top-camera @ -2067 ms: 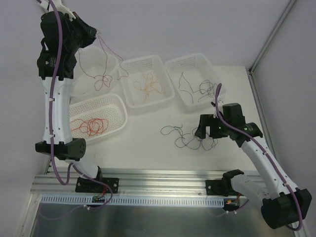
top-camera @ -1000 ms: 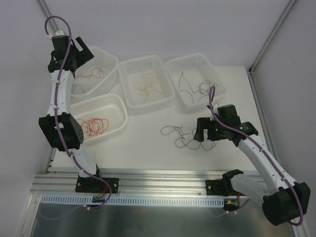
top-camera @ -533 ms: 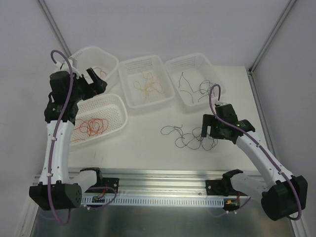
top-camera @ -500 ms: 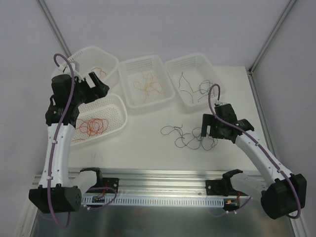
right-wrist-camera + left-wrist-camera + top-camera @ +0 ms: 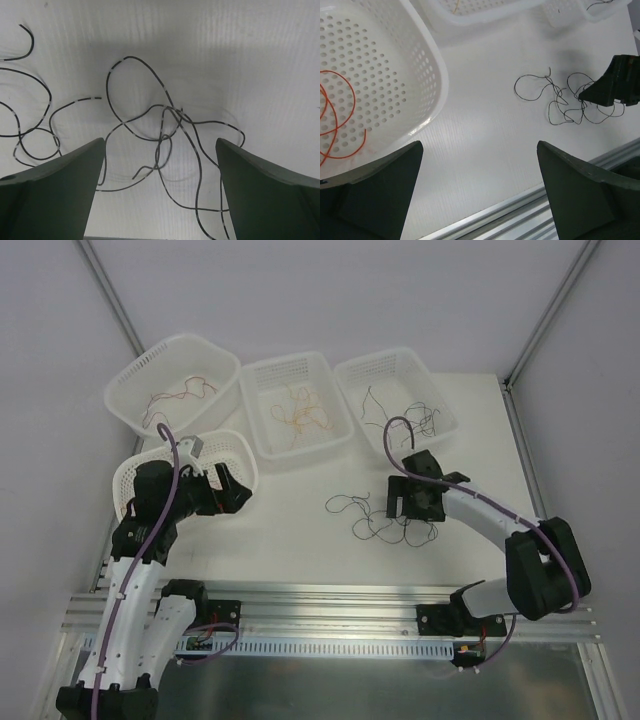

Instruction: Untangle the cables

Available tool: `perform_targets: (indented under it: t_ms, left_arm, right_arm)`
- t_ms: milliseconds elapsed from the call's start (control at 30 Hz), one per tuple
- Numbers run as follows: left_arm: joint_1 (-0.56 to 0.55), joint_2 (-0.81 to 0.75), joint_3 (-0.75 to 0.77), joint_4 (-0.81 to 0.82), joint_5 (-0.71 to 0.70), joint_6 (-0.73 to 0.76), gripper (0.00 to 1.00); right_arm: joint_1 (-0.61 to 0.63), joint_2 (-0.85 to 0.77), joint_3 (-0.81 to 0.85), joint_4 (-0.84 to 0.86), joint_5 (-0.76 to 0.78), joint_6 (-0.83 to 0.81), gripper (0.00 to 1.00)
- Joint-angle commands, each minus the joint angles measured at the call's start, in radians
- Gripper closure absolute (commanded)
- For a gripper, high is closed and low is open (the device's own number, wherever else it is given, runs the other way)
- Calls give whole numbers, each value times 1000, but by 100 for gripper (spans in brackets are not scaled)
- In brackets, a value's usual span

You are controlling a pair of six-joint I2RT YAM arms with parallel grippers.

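The right hand hangs low over the white, finely ribbed worktop, its jaws spread wide with nothing between them. Directly beneath it, trailing off to its left, a loose tangle of black cables lies flat on the bare surface. The left hand is just as wide open and empty, poised over the right end of a perforated basket. Red cables lie inside that basket, to the hand's left. Beyond both hands, 3 more baskets stand in a row at the back, holding red-brown cables, orange cables and black strands. An aluminium rail edges the worktop at the front. Pale walls enclose the space, with 2 slanting metal posts at the back corners.
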Motion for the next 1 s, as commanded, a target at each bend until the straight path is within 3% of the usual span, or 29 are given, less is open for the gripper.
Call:
perform_targets:
  t_ms: [0,267,367,433,467,533,567,667,967]
  left_arm:
    - [-23,-7,-54,43,3,28,1]
    - [-30,12,-126,92,2,16,1]
    - [-32,15,-134,98,-15,22,1]
    - [-32,18,-132,101,-26,25,1]
    - [-32,18,-132,101,-35,28,1]
    - [-32,21,-131,103,-37,31,1]
    - [-32,22,-131,103,-37,31,1]
    - [-32,29,-129,105,-37,32,1]
    - [-32,47,-129,105,-32,32,1]
  right_arm:
    - [60,69,52,52,43,48,3]
    - [117,270,162,-26,101,66,1]
    - [121,301,182,-37,90,57,11]
    - [120,308,187,-37,78,51,30]
    - [121,310,187,-40,76,51,45]
    - [123,310,184,-43,70,45,60]
    - [123,307,182,-44,67,42,79]
    - [123,283,173,-60,70,29,99]
    - [127,37,274,-205,129,-55,99]
